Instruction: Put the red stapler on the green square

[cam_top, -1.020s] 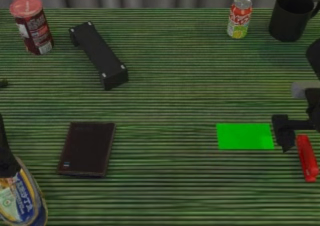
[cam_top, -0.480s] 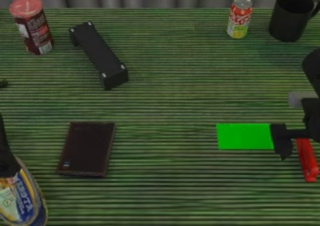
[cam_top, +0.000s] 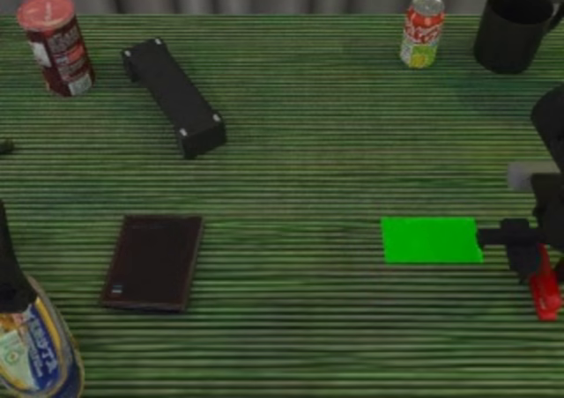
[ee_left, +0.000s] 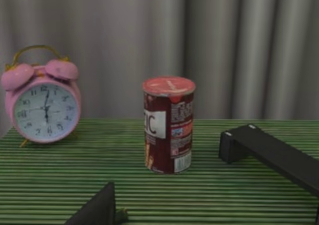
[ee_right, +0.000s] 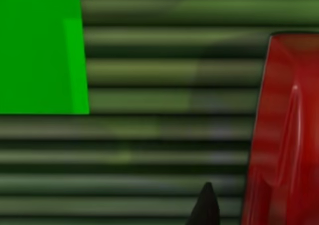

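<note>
The red stapler (cam_top: 546, 297) lies near the table's right edge, just right of the green square (cam_top: 432, 239) and apart from it. My right gripper (cam_top: 522, 246) hovers over the stapler's far end and covers that end from above. It is open. In the right wrist view one dark fingertip (ee_right: 207, 205) shows beside the red stapler (ee_right: 284, 135), with the green square (ee_right: 40, 51) farther off. My left gripper (ee_left: 209, 217) is parked at the table's left side, open and holding nothing.
A black mug (cam_top: 511, 28) and a soda can (cam_top: 423, 30) stand at the back right. At the back left are a red can (cam_top: 57, 44) and a long black box (cam_top: 172, 94). A dark notebook (cam_top: 152, 261) lies left of centre, a bottle (cam_top: 31, 345) stands front left, and a pink alarm clock (ee_left: 42, 103) is beside the red can.
My right gripper has stayed nearly in place, its visible finger moving inward, and now sits over the stapler's far end. The stapler and left arm have not moved.
</note>
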Controlling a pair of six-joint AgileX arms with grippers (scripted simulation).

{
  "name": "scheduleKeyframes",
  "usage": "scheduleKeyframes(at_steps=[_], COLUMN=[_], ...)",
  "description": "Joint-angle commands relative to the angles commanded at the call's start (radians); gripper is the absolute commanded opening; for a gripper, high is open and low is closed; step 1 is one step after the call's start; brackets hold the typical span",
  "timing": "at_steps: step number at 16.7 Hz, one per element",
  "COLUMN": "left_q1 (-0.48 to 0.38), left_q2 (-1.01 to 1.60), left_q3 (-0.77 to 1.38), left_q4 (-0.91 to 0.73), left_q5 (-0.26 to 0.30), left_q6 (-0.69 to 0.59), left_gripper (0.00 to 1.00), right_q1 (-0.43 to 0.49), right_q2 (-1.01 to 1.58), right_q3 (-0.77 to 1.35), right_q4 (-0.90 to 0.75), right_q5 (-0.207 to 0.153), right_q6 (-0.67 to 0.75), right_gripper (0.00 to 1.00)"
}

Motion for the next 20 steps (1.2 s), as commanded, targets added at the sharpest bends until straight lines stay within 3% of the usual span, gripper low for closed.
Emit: scheduleKeyframes(at_steps=[3,4,14,20], left_q1=[0.000,0.000,0.000,0.000], left_q2=[0.000,0.000,0.000,0.000], left_q3=[0.000,0.000,0.000,0.000], left_q4=[0.000,0.000,0.000,0.000], left_q5=[0.000,0.000,0.000,0.000], left_q6=[0.000,0.000,0.000,0.000], left_gripper=[1.00,1.00,1.00,1.00], right_q1=[0.000,0.000,0.000,0.003], right_q2=[0.000,0.000,-0.005,-0.098], right_q3=[0.000,0.000,0.014,0.165], right_q4=[0.000,0.000,-0.017,-0.284], right_q5=[0.000,0.000,-0.001,-0.002], right_q6=[0.000,0.000,0.000,-0.003], right_gripper=[0.02,0.00,0.00,0.00])
